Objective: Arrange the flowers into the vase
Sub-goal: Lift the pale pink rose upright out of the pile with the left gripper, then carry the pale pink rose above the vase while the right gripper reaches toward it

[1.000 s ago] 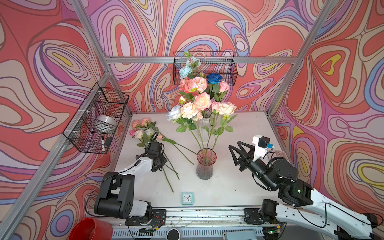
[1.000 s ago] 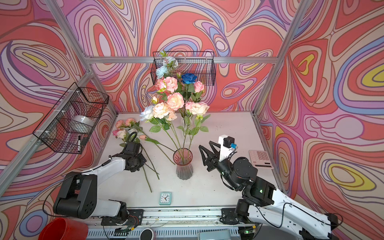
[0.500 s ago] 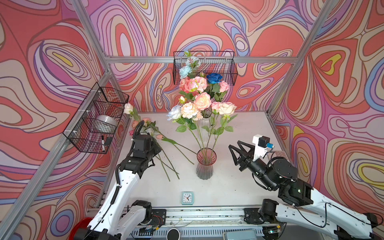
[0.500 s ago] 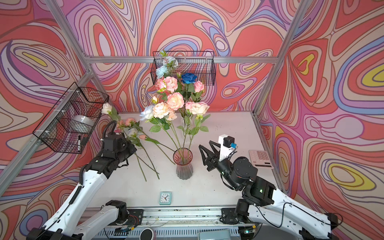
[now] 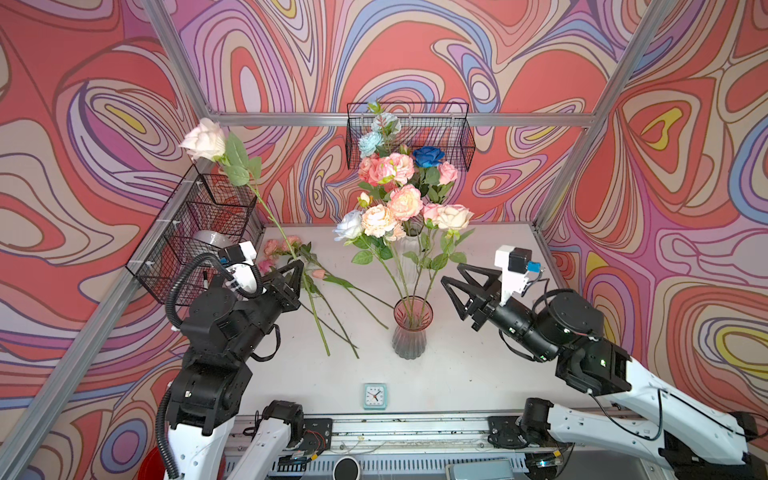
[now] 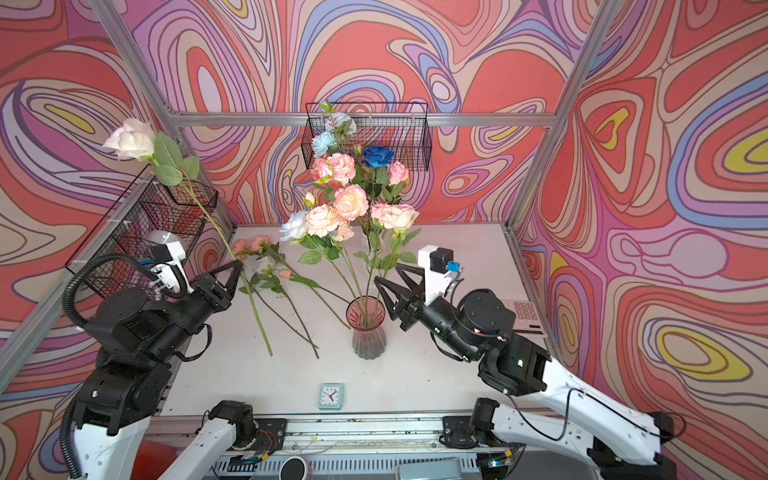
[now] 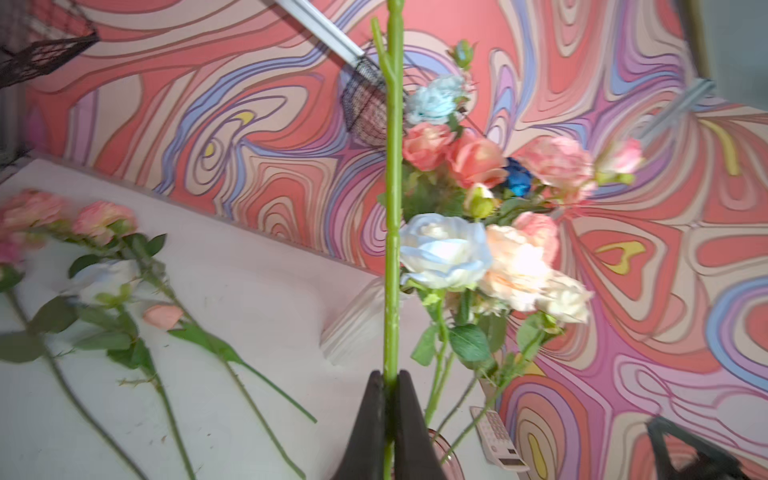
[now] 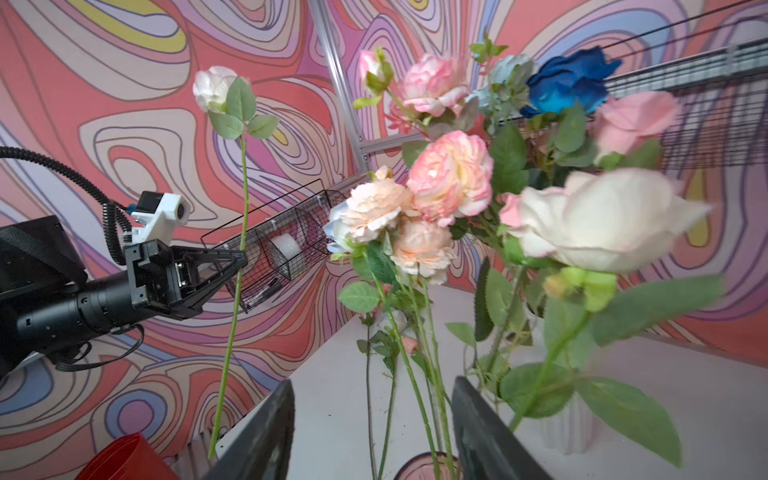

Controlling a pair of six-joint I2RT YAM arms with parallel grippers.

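A pink glass vase (image 5: 409,328) stands mid-table and holds a bunch of flowers (image 5: 405,201) in pink, peach, white and blue. My left gripper (image 5: 297,266) is shut on the green stem (image 7: 392,208) of a white rose (image 5: 204,140). It holds the rose nearly upright, left of the vase, with the stem's lower end hanging above the table. More flowers (image 6: 253,245) lie flat on the table behind it. My right gripper (image 5: 451,272) hovers open just right of the vase mouth. Vase stems show between its fingers (image 8: 478,415), untouched.
A small teal clock (image 5: 375,395) sits near the front edge. Wire baskets hang on the left wall (image 5: 199,232) and back wall (image 5: 409,133). A white ribbed vase (image 8: 565,432) stands behind the pink one. A calculator (image 6: 525,316) lies at the right edge.
My left arm rose from the table, lifting the white rose off the pile until it stands upright. The right gripper stayed beside the vase.
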